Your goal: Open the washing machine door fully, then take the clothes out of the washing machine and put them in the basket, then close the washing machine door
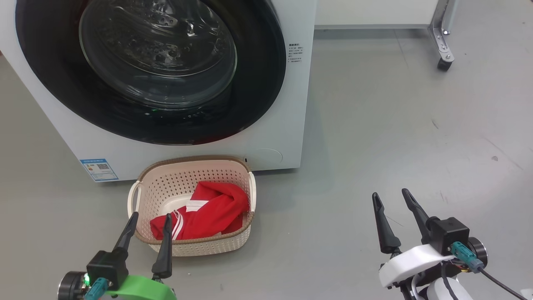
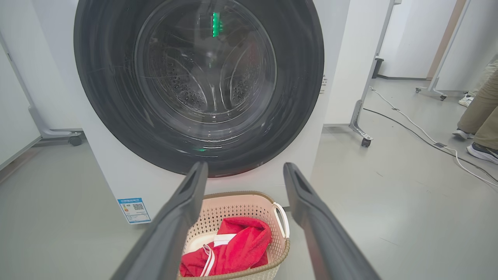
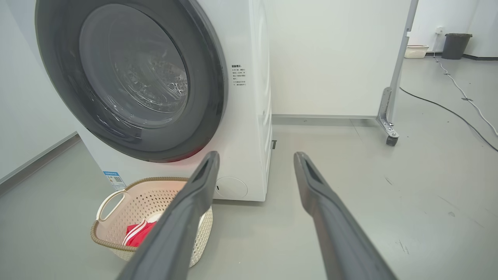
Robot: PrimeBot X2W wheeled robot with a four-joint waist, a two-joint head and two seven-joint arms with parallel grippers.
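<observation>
Nearest, low left: left pincer [image 1: 152,215], fingers spread, nothing btw them, tips just at the near edge of the basket [image 1: 195,159]. Low right: right pincer [image 1: 390,193], also spread & empty, over bare floor [image 1: 374,125], well apart from everything else. Both point fwd w/ no load, which reads as a parked pose, i.e. no grasp in hand.

Next out: the basket sits on the floor just in front of the washing machine [image 1: 275,137], below the door [image 1: 258,83], prob. so a garment pulled from the drum has only a short drop. The clothes [image 1: 212,210] lie inside it, red w/ white stripes, heaped toward the right, a cream patch of the bottom bare at left.

Farther: the door looks flush w/ the white front. No red shows through the glass bowl [image 1: 158,54] in the left wrist view. Blue label [image 1: 99,168] at the machine's low left corner.

Judgement: all three steps look done. Whether the latch has really caught, can't tell.

Far right: a wheeled stand leg [image 1: 443,41] & a person's legs [image 2: 482,112], well clear.
</observation>
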